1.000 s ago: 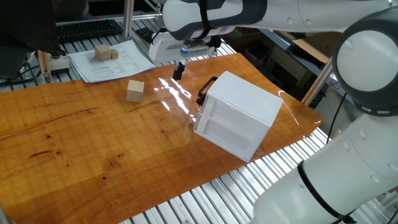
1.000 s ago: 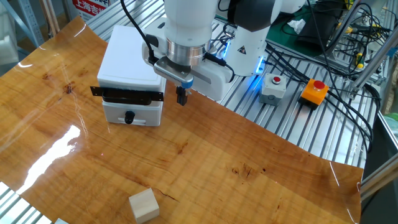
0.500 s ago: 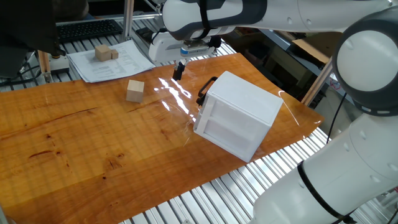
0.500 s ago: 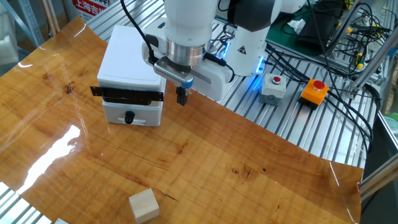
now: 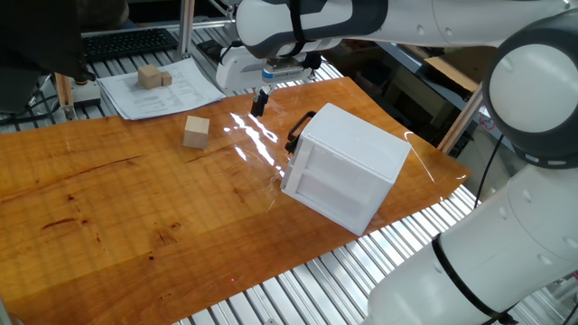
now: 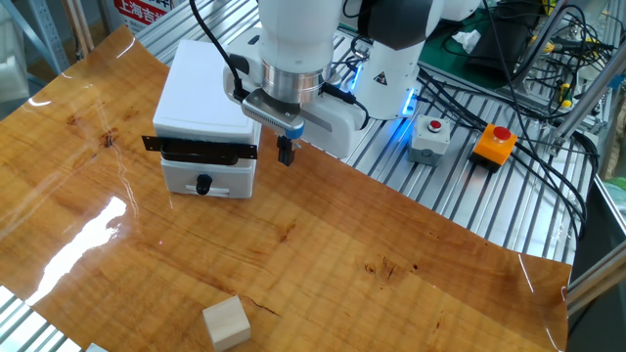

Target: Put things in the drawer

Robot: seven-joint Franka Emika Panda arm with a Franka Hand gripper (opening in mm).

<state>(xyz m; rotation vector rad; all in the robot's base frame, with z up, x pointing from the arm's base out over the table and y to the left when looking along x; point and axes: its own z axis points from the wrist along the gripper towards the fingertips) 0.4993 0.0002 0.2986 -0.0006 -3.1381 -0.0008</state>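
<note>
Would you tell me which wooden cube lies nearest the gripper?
The lone cube on the bare table, nearest the gripper. The other two cubes sit together farther off on the paper sheets.

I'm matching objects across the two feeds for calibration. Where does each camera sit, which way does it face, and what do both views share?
One fixed view: raised beyond the table's far side, behind the cabinet, looking toward the papers; the arm's links fill the right, the tool hangs at top.
The other fixed view: raised opposite, facing the drawer front and the robot's base; the wrist comes down from the top, tool beside the cabinet.
Both share the cabinet, the tool and one wooden cube on the table.
</note>
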